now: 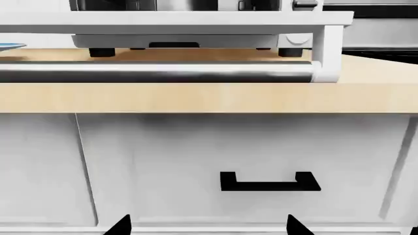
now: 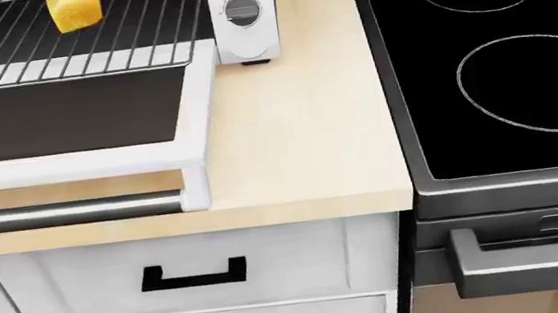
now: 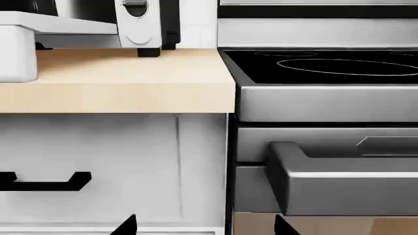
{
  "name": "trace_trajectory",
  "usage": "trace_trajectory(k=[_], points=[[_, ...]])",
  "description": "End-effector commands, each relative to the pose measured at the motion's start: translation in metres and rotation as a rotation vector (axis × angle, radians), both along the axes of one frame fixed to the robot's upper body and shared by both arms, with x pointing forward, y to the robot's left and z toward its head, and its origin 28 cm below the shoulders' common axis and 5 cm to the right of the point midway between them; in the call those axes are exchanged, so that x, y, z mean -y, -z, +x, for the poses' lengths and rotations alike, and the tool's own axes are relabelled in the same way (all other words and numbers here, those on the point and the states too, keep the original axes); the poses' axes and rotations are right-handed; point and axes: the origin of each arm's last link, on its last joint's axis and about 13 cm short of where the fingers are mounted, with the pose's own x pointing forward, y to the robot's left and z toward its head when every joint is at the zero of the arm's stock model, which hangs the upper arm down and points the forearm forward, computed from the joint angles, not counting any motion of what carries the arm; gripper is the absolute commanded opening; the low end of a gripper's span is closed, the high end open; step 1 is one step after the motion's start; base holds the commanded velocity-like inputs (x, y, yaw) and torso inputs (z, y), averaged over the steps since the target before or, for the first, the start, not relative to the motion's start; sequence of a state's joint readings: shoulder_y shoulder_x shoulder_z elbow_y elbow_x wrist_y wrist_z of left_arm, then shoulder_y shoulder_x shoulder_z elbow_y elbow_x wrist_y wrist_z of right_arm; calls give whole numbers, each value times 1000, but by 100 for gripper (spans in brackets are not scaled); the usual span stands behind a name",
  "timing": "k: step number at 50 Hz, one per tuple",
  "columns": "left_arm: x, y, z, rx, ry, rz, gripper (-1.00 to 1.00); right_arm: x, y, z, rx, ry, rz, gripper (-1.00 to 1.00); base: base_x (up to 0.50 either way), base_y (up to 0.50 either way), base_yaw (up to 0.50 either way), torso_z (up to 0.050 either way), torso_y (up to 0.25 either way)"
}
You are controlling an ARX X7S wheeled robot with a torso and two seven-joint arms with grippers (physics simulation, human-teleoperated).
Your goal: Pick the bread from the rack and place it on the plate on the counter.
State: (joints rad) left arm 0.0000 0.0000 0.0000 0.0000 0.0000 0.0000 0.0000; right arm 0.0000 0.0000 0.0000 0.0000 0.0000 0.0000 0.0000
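Counter (image 2: pixel 309 136) is carrying a toaster oven (image 2: pixel 241 12) with its door (image 2: pixel 58 121) lying open flat, just left of the black stovetop (image 2: pixel 492 55). Rack (image 2: pixel 48 41) is sitting pulled out over the door, bread (image 2: pixel 74 9) resting on it near the back. Left gripper (image 1: pixel 209 226) and right gripper (image 3: pixel 203 226) are both hanging low at the cabinet fronts (image 2: pixel 198 276), fingertips spread apart, holding nothing; only a sliver of plate (image 1: pixel 10 47) is showing.

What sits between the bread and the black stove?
In the head view, the toaster oven's white knob panel stands right of the bread; then bare counter runs to the stove.
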Motion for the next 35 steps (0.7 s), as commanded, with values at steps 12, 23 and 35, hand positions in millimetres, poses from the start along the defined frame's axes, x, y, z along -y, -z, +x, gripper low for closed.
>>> trace_trajectory(k=[12, 23, 35], points=[[1, -1, 0, -3, 3, -8, 100, -1, -3, -1, 8, -7, 1, 100, 0, 0, 0, 0, 0], [1, -22, -6, 28, 6, 34, 100, -2, -14, -3, 1, -27, -15, 100, 0, 0, 0, 4, 8], [-1, -82, -28, 98, 19, 45, 100, -1, -62, -4, -15, -35, -76, 100, 0, 0, 0, 47, 81]])
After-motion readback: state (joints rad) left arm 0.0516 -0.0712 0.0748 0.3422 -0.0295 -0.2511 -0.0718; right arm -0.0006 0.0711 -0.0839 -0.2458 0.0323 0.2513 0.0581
